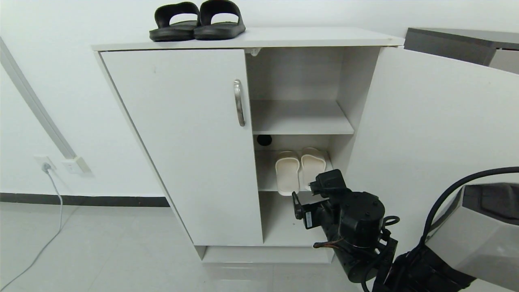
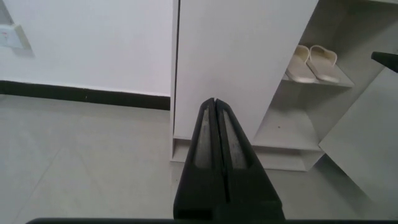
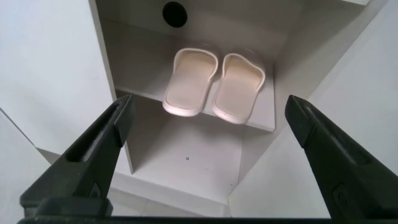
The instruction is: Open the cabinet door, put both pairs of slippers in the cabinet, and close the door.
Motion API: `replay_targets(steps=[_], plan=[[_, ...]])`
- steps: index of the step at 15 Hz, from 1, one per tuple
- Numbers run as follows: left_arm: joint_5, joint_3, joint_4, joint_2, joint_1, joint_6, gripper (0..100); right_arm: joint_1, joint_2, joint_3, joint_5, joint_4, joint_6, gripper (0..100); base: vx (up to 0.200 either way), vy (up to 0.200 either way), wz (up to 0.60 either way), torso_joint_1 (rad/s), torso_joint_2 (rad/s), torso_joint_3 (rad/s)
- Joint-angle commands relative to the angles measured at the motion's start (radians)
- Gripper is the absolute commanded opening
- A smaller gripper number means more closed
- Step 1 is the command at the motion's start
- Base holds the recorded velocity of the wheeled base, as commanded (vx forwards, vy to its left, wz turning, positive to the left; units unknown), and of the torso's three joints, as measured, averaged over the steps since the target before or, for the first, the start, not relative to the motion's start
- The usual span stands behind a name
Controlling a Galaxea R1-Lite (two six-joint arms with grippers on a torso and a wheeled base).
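Plain white cabinet [image 1: 178, 138], silver handle [image 1: 239, 102]; black slippers [image 1: 197, 21] and cream slippers [image 1: 300, 170] (neither patterned); white wall [image 1: 81, 101] with black skirting [image 1: 81, 200]; pale grey tiled floor [image 1: 101, 251].

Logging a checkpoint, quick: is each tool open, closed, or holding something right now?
Left tool: closed, holding nothing.
Right tool: open, holding nothing.

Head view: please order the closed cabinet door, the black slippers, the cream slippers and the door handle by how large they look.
1. closed cabinet door
2. black slippers
3. cream slippers, though they sit deeper inside, so the two pairs may really be alike
4. door handle
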Motion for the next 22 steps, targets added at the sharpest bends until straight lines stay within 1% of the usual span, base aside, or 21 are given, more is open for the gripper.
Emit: replay_targets(steps=[1,4,16,22], plan=[[0.0,0.0,0.0,0.002,0.0,0.0,0,0.0,0.003,-0.002,0.0,0.0,0.0,100,0.0,0.0,0.0,0.002,0.0,0.188],[0.002,0.002,-0.002,0.002,0.0,0.003,0,0.0,0.002,0.0,0.0,-0.002,0.0,100,0.0,0.0,0.0,-0.005,0.0,0.176],[0.003,0.002,-0.002,0.0,0.0,0.0,0,0.0,0.011,0.005,0.0,-0.002,0.001,100,0.0,0.0,0.0,0.0,0.0,0.0],[0.003,0.002,-0.002,0.0,0.0,0.0,0,0.0,0.011,0.005,-0.001,-0.002,0.001,100,0.0,0.2,0.0,0.004,0.0,0.004]])
